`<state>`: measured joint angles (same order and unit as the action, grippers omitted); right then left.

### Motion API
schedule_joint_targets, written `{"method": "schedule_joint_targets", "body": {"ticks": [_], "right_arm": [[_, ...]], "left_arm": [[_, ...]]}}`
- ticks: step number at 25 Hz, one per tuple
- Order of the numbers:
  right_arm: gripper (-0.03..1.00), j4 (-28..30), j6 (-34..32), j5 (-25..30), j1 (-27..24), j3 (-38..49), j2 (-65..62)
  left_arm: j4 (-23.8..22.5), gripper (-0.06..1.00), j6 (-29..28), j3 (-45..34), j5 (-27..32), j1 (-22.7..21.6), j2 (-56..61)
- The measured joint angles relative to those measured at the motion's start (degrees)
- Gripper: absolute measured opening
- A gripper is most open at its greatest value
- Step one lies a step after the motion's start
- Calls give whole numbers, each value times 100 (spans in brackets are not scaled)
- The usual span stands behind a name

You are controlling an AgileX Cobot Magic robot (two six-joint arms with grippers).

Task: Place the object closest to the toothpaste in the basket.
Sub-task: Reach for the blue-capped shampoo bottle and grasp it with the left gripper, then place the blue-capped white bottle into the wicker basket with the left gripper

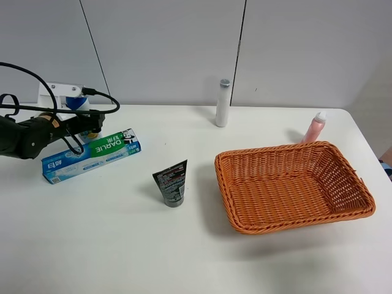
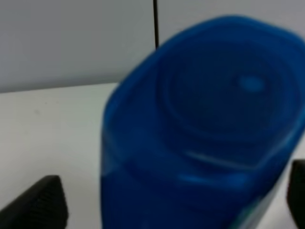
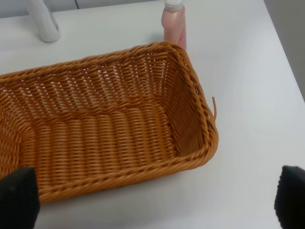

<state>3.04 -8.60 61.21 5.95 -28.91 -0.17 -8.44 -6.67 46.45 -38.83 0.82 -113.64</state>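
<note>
- Exterior high view, progress: the blue bottle [image 1: 78, 102], judged the object nearest the toothpaste [image 1: 92, 157], stood on the table [image 1: 92, 245] just behind the box, at the far left. The left gripper [image 1: 89, 125] was at the bottle. The basket [image 1: 293, 184] lay empty, well apart to the right. Placing was therefore not done. By this reading, the grasp, lift, carry and release were all left.
- Exterior high view, surroundings: a black tube [image 1: 172, 182] stood between toothpaste and basket, near the likely carrying path, and would need to be passed over. A white bottle [image 1: 223, 103] stood at the back middle. A pink bottle [image 1: 314, 127] stood just behind the basket's far rim. The right gripper was out of this view.
- Left wrist view: the blurred blue cap filled most of the frame, between the fingers [image 2: 38, 206]. Bare table showed between one finger and the bottle. The other finger lay close beside it, and contact could not be told. The fingers were thus spread about the bottle, not clamped on it.
- Right wrist view: the right gripper [image 3: 155, 198] hung in front of the basket's near edge with its fingers wide apart, holding nothing. Nothing lay in the part of the basket seen here, and nothing blocked its opening.
</note>
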Motion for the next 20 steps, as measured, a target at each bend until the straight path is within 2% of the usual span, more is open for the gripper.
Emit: {"method": "schedule_joint_targets", "body": {"ticks": [2, 4, 11, 16, 20], "right_arm": [[99, 0, 0, 0, 0, 0, 0], [99, 0, 0, 0, 0, 0, 0], [99, 0, 0, 0, 0, 0, 0], [99, 0, 0, 0, 0, 0, 0], [99, 0, 0, 0, 0, 0, 0]], "left_arm": [[0, 70, -47, 20, -19, 0, -70], [-15, 39, -91, 20, -28, 0, -77], [-8, 38, -247, 26, 76, 0, 31], [-20, 38, -443, 21, 137, 78, 932], [-471, 38, -858, 152, 332, 514, 1888]]}}
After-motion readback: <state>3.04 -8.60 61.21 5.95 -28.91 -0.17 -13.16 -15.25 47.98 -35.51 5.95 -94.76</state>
